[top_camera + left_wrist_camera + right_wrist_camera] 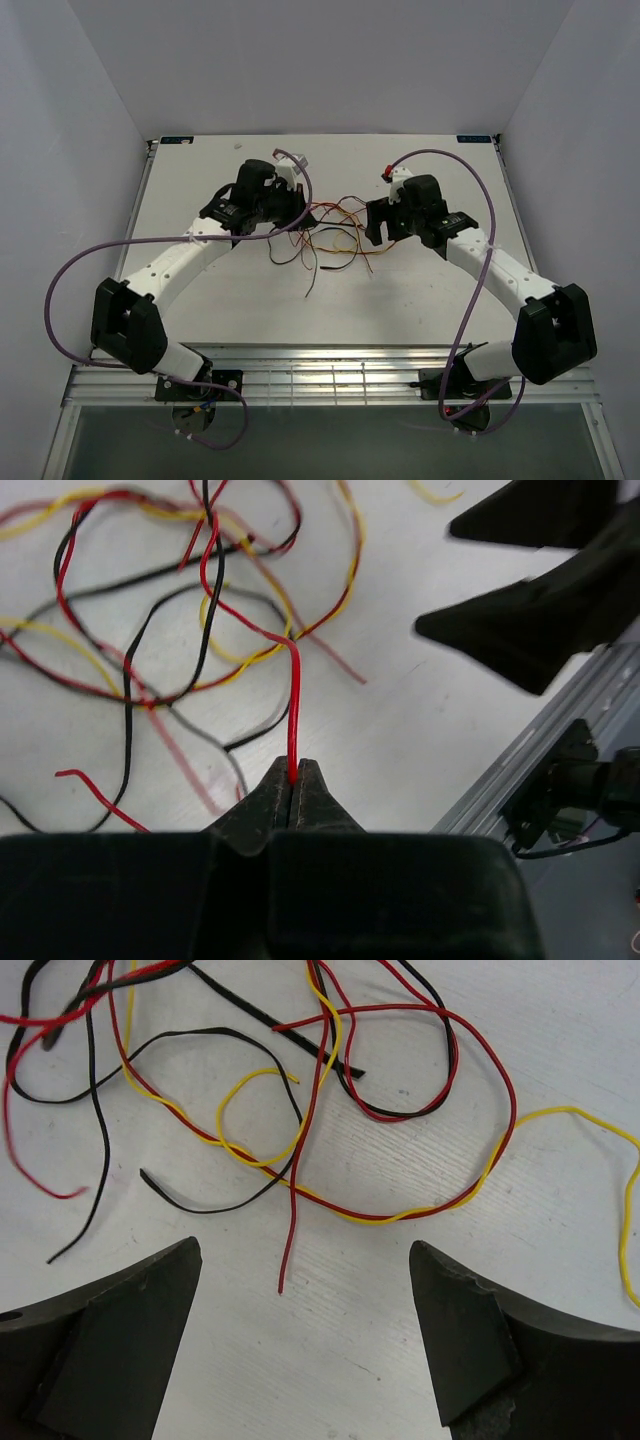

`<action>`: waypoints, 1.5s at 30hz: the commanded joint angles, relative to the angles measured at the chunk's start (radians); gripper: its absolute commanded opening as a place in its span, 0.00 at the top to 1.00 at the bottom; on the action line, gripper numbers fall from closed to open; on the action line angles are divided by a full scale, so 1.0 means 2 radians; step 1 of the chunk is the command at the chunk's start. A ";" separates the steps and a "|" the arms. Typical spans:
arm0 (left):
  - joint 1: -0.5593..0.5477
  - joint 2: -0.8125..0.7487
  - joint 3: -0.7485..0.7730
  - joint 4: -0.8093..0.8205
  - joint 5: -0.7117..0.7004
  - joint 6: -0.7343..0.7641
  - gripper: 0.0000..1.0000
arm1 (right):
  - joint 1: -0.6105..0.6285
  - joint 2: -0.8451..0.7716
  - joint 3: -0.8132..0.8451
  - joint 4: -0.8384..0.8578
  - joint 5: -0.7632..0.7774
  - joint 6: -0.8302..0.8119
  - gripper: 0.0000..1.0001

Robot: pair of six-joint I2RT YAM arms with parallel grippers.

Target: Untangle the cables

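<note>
The cables [333, 232] are thin red, black and yellow wires tangled on the white table between the two arms. My left gripper [293, 777] is shut on a red cable [292, 705], which rises from the fingertips into the tangle; in the top view this gripper [298, 208] is at the tangle's left edge. My right gripper [305, 1260] is open and empty, well above the table, with a loose red cable end [285, 1265] lying on the table below its fingers. In the top view it [375, 225] sits at the tangle's right edge. Red and yellow strands [400, 1210] run twisted together.
The white table [250, 290] has a metal rail [340, 375] along its near edge. Purple hoses [80, 270] loop beside both arms. White walls enclose the back and sides. The right arm's dark fingers [540, 610] show in the left wrist view.
</note>
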State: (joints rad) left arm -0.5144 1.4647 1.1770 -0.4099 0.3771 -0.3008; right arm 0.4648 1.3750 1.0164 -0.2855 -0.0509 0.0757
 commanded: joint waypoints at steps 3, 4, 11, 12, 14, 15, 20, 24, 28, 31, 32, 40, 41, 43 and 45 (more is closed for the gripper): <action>-0.003 -0.023 0.085 0.044 0.045 -0.013 1.00 | -0.002 -0.026 -0.026 0.089 -0.078 0.018 0.10; -0.003 -0.020 0.098 0.044 0.045 -0.016 1.00 | -0.002 -0.029 -0.030 0.101 -0.099 0.026 0.10; -0.003 0.005 0.177 0.045 0.066 -0.050 1.00 | 0.005 -0.046 -0.067 0.242 -0.136 0.123 0.10; -0.003 0.007 0.180 0.045 0.068 -0.053 1.00 | 0.006 -0.050 -0.074 0.279 -0.139 0.147 0.10; -0.003 0.009 0.183 0.048 0.071 -0.060 1.00 | 0.007 -0.061 -0.093 0.317 -0.147 0.170 0.10; -0.003 0.009 0.183 0.049 0.080 -0.067 1.00 | 0.007 -0.065 -0.099 0.334 -0.147 0.194 0.10; -0.004 0.018 0.178 0.058 0.104 -0.097 1.00 | 0.010 -0.085 -0.128 0.410 -0.103 0.282 0.10; -0.004 0.028 0.172 0.062 0.130 -0.127 1.00 | 0.016 -0.088 -0.158 0.456 -0.053 0.361 0.10; -0.005 0.036 0.167 0.063 0.157 -0.159 1.00 | 0.027 -0.085 -0.184 0.496 -0.011 0.432 0.10; -0.007 0.041 0.168 0.059 0.168 -0.173 1.00 | 0.037 -0.078 -0.185 0.512 0.013 0.447 0.10; -0.007 0.041 0.168 0.058 0.173 -0.183 1.00 | 0.039 -0.076 -0.184 0.510 0.021 0.452 0.10; -0.015 0.042 0.165 0.048 0.179 -0.205 1.00 | 0.058 -0.054 -0.180 0.562 0.069 0.483 0.10; -0.017 0.042 0.165 0.048 0.180 -0.207 1.00 | 0.059 -0.049 -0.175 0.562 0.073 0.484 0.10; -0.020 0.045 0.168 0.048 0.186 -0.212 1.00 | 0.061 -0.036 -0.169 0.554 0.082 0.489 0.10; -0.023 0.047 0.167 0.055 0.190 -0.217 1.00 | 0.062 -0.028 -0.168 0.561 0.091 0.497 0.10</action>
State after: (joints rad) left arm -0.5465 1.5661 1.5116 -0.3134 0.7197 -0.7086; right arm 0.5808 1.2938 0.6430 0.7670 0.0570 1.0271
